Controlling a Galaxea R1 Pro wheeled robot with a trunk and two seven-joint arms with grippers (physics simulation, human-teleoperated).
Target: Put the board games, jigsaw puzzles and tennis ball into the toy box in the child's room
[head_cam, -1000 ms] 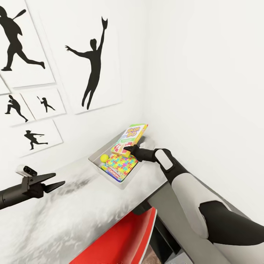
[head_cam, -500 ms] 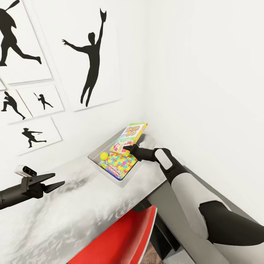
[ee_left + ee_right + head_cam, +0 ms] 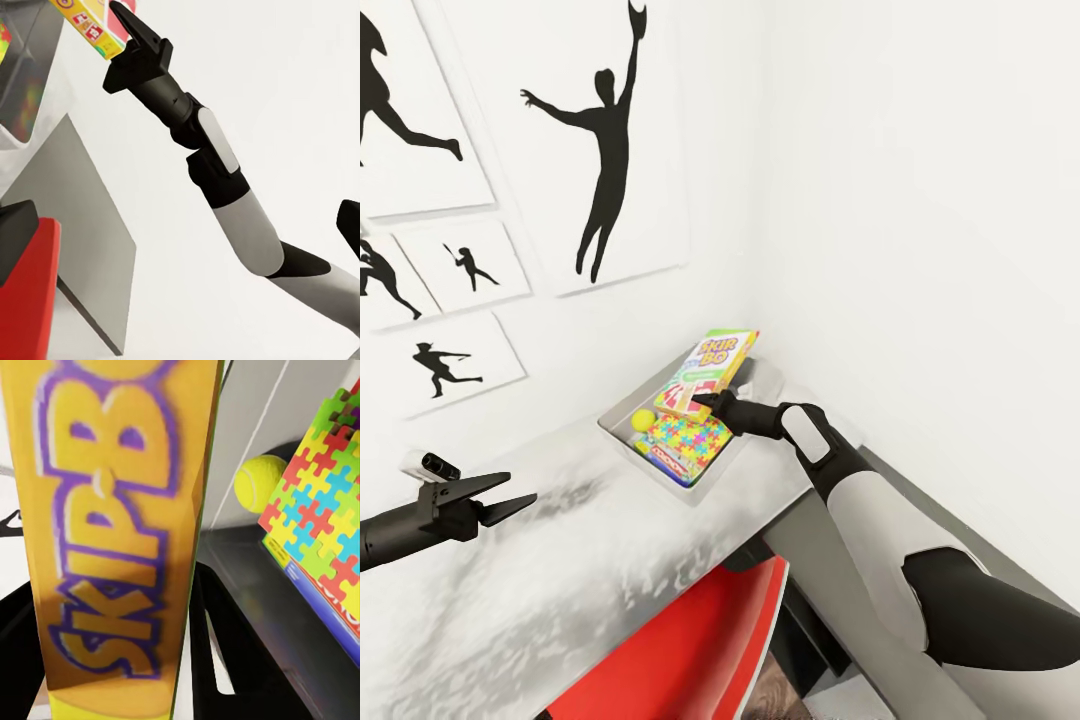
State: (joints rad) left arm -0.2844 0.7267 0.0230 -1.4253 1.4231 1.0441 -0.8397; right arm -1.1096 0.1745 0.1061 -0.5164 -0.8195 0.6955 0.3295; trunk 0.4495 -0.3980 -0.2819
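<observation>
The light-grey toy box (image 3: 618, 428) sits on the table (image 3: 560, 560) in the wall corner. Inside lie a yellow tennis ball (image 3: 644, 420) and a multicoloured jigsaw puzzle (image 3: 687, 437) stacked on another flat piece with a blue edge. My right gripper (image 3: 703, 402) is shut on a yellow "Skip-Bo" board game (image 3: 714, 368), held tilted on edge over the far side of the box. The right wrist view shows the board game (image 3: 112, 525) close up, with the tennis ball (image 3: 259, 482) and the jigsaw puzzle (image 3: 319, 510) beyond. My left gripper (image 3: 510, 497) hangs open over the table, well left of the box.
A red chair (image 3: 690, 640) is tucked under the table's front edge below my right arm. White walls, the left one with black silhouette posters (image 3: 605, 150), close in behind and right of the box. The left wrist view shows my right arm (image 3: 225, 187) and the red chair (image 3: 30, 300).
The whole picture has shifted slightly, so the camera moved. My right gripper still holds the board game over the box. The left arm has stayed put.
</observation>
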